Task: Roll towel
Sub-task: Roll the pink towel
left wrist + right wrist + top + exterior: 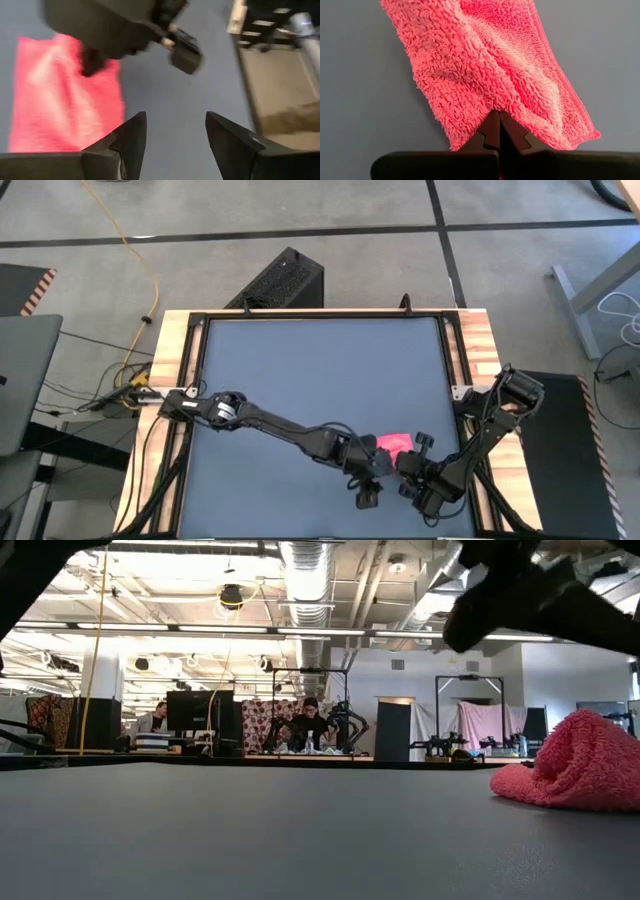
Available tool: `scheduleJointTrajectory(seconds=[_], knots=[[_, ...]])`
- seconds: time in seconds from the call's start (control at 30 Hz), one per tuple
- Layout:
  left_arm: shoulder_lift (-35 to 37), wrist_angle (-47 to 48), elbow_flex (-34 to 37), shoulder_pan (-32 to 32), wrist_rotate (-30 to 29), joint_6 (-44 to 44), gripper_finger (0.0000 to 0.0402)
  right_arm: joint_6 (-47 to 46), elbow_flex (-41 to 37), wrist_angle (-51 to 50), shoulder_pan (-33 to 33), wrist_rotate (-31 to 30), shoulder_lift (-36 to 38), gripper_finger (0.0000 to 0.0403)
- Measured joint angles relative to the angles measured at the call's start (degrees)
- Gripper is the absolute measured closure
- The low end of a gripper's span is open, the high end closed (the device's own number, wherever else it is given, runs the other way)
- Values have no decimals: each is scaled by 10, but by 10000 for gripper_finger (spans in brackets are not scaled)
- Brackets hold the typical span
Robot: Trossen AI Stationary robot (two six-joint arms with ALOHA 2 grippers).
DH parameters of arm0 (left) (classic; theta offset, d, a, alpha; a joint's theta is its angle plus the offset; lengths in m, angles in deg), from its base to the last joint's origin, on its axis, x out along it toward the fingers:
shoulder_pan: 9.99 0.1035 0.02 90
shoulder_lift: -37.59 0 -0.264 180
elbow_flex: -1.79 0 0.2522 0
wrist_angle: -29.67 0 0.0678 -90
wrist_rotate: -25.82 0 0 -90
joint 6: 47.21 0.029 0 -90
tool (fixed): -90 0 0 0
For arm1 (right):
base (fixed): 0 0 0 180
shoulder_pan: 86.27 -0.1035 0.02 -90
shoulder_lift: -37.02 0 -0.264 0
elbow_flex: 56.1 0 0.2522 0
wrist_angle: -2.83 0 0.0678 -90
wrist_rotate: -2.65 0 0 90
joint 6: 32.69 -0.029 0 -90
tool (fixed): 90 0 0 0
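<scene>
Pinching pink towel (490,65) edge — right gripper (499,131) clamped tight, left gripper (175,131) part open just beside it, over grey tabletop (320,370).

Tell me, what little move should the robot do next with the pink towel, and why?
Probably the left gripper should move in to the towel and close, while the right gripper, shut on an edge of the cloth, stays still. The towel lies bunched, not rolled, and the left gripper is open over bare table beside it.

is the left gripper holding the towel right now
No. In the left wrist view the left gripper stands open over bare tabletop, with the towel off to one side of its fingers.
</scene>
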Motion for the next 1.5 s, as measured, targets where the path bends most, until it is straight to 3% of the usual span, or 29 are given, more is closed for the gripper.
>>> scheduleJointTrajectory(seconds=[0.17,0.4,0.67,0.83,1.07,1.43,1.5], knots=[[0,2,0,2,-73,18,212,0,0,4,0,-1,0,387],[-1,-12,0,16,-17,14,227,0,0,6,0,-2,0,387],[-1,-12,1,15,-5,-2,245,0,0,8,3,-2,0,387],[-2,-7,5,17,-19,-19,288,0,0,10,10,-2,0,387],[-2,-7,5,21,-15,-19,393,0,0,10,11,-6,0,387],[-37,0,5,24,5,-39,401,-2,0,10,12,-7,0,387],[-42,10,5,23,-14,-41,401,-3,0,11,12,-7,0,387]])
